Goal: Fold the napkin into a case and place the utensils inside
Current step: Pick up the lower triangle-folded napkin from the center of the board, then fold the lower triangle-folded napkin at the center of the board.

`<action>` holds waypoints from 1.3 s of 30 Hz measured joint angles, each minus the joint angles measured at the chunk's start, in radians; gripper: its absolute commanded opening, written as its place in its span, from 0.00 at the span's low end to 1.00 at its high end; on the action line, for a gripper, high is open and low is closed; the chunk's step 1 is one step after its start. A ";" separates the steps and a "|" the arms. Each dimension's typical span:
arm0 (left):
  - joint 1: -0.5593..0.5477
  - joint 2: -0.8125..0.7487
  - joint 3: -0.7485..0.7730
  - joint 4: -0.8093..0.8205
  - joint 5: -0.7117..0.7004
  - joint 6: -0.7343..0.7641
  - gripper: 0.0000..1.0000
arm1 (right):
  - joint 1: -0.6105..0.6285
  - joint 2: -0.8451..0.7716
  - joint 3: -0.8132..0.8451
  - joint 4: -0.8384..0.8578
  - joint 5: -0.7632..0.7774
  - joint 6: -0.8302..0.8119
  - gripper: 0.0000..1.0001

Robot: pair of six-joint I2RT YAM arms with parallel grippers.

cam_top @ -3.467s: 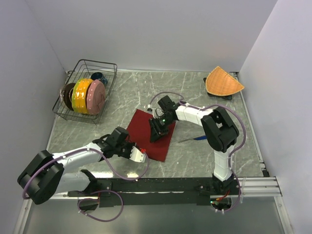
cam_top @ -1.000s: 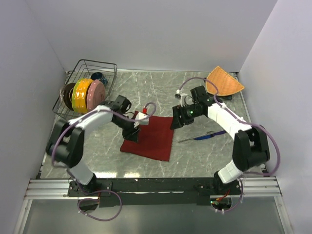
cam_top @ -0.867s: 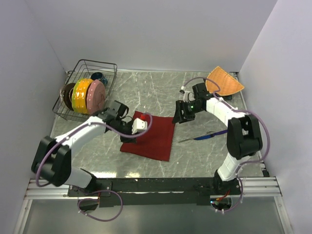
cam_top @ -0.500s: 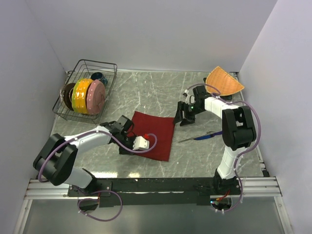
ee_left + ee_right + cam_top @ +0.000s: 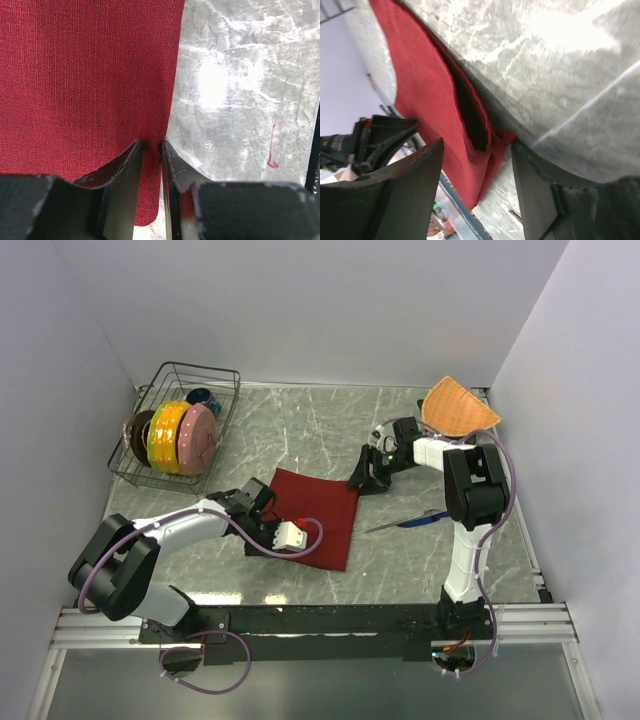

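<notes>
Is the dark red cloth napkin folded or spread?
Folded: right wrist view shows the dark red cloth napkin doubled, layers gaping at one edge.

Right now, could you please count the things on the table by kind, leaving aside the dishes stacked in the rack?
napkin: 1
fork: 1
knife: 1
woven mat: 1
wire rack: 1
Total: 5

Left arm (image 5: 185,525) low, jaws nearly together, seemingly pinching; right arm (image 5: 432,450) outstretched, jaws apart.
</notes>
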 measured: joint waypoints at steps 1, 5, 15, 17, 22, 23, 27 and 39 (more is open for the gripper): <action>0.000 0.000 0.000 0.000 0.000 0.000 0.29 | -0.005 0.006 0.001 0.009 -0.014 0.003 0.55; 0.000 0.002 0.001 -0.002 0.000 0.003 0.30 | -0.016 0.027 0.001 0.019 -0.037 -0.002 0.31; 0.000 0.027 0.028 -0.015 0.003 -0.035 0.42 | -0.007 0.001 0.001 0.020 -0.043 -0.100 0.00; 0.000 0.028 0.033 -0.015 0.002 -0.054 0.47 | 0.006 -0.019 0.001 0.017 -0.034 -0.130 0.00; 0.039 0.028 0.051 -0.022 0.029 -0.122 0.54 | 0.063 -0.085 -0.001 0.013 0.021 -0.216 0.00; 0.058 0.026 0.060 -0.024 0.037 -0.143 0.55 | 0.077 -0.098 -0.003 0.013 0.035 -0.236 0.00; 0.148 -0.009 0.106 -0.032 0.091 -0.234 0.55 | 0.126 -0.144 -0.014 0.012 0.102 -0.313 0.00; 0.351 -0.155 0.114 0.052 0.188 -0.581 0.56 | 0.296 -0.219 -0.055 -0.010 0.264 -0.552 0.00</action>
